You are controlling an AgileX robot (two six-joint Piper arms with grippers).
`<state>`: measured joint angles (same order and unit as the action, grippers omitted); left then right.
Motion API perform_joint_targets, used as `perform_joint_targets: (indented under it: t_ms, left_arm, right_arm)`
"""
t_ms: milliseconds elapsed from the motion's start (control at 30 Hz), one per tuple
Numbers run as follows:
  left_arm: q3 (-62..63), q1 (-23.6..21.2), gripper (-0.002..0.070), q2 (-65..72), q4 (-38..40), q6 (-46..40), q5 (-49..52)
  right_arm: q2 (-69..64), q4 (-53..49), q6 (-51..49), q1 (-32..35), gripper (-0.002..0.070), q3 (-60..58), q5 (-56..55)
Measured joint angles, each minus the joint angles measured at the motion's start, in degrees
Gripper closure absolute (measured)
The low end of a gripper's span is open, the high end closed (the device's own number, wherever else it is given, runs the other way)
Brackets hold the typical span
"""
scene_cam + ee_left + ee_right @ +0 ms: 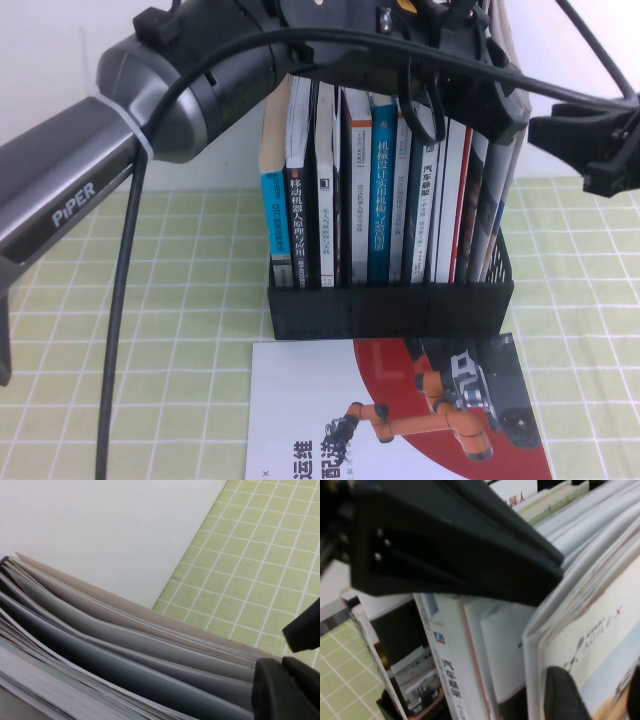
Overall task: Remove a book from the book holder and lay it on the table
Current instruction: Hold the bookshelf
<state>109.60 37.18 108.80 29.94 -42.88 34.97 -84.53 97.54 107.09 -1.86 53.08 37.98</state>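
Asking: where does your book sit from the left claw (455, 95)?

Answering: Straight below it, as far as you can see. That claw hangs over the top of the book holder (390, 308), and its arm hides the upper ends of the upright books (385, 200). I take the book (503, 165) to be among the thin grey booklets at the holder's end nearest your right claw (590, 150), but its cover is hidden.

Asking: Are your claws open or closed?

Answering: I cannot tell for the left claw; the right is about half open. The right claw is beside the holder's top and cut off by the picture edge.

Asking: And nearer you?

Answering: A white booklet (400, 420) with an orange robot arm lies flat on the counter (180, 300) in front of the holder, cropped at its bottom.
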Motion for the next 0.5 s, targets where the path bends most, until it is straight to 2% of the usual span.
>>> perform_joint_targets:
  t_ms: [500]
  left_arm:
    - [0.0,-0.3,0.0678,0.0,0.0,0.1,-0.1]
  right_arm:
    - [3.4,0.0,-0.6,0.0,0.0394,0.0,-0.1]
